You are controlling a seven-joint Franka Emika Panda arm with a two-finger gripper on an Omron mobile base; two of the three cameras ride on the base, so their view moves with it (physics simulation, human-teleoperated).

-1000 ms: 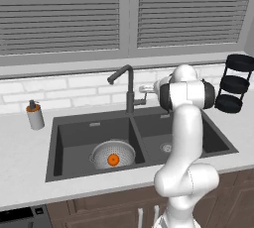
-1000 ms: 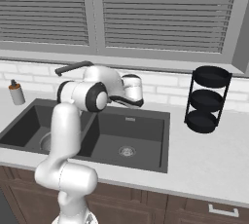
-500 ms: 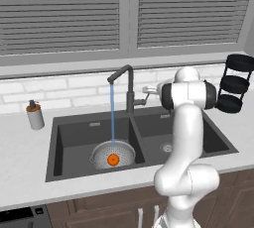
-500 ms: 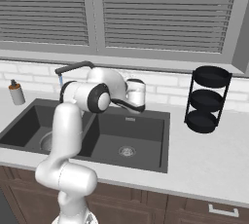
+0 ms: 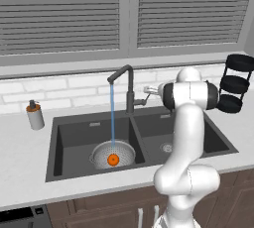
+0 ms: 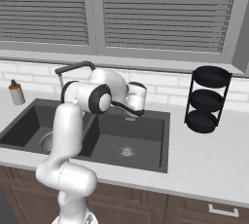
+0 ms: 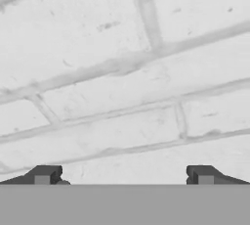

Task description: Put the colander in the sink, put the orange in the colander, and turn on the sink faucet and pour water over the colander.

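Water (image 5: 112,115) pours from faucet (image 5: 129,89) onto orange (image 5: 113,160) in colander (image 5: 112,153).

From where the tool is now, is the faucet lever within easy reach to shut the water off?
Probably yes. The open tool sits right beside the sink faucet, nothing visible between them; it faces the brick wall, so it would need turning.

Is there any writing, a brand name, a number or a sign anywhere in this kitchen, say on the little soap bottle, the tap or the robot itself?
No readable text anywhere.
Small grey soap dispenser with orange top: no label visible.
Tall slim dark grey faucet: no brand mark.
Dark grey matte double-basin sink: plain.
White brick wall: bare bricks and mortar lines.
Black three-tier round rack: no markings.
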